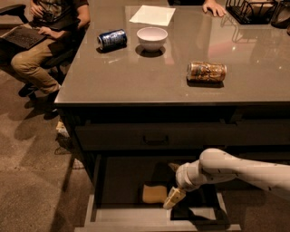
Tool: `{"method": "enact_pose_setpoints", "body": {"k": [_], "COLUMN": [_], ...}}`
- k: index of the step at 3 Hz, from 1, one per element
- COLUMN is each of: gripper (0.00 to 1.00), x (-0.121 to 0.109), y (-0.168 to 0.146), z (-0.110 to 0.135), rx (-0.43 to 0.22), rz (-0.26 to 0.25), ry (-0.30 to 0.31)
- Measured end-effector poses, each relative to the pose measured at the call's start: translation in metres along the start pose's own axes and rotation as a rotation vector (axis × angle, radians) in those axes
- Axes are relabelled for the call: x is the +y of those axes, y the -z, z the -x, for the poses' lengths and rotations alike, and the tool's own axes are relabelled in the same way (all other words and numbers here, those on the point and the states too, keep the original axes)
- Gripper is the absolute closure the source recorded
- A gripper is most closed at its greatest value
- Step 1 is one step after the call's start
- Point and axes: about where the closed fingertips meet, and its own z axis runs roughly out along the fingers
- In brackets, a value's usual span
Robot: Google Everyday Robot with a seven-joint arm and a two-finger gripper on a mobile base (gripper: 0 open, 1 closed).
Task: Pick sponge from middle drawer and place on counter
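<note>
Camera view, arm [235, 168] bent low into middle drawer [131, 215], end effector [171, 183] spread wide beside sponge [154, 193].

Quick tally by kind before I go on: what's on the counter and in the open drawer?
Cans: 2, a blue can and a gold-brown can
Bowl: 1
Paper sheet: 1
Wire basket: 1
Dark container: 1
Sponge: 1, in the drawer
Total: at least 7
The gripper is in the drawer, just right of the sponge.
</note>
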Motion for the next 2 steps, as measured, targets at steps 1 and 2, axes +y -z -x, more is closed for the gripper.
{"method": "enact_pose_setpoints", "body": {"k": [1, 2], "gripper": [0.0, 0.0], "x": [0.0, -0.005], "y": [-0.021, -0.042], "z": [-0.001, -0.007], "rx": [0.009, 0.02], "rz": [0.009, 0.002], "ry": [0.016, 0.017]}}
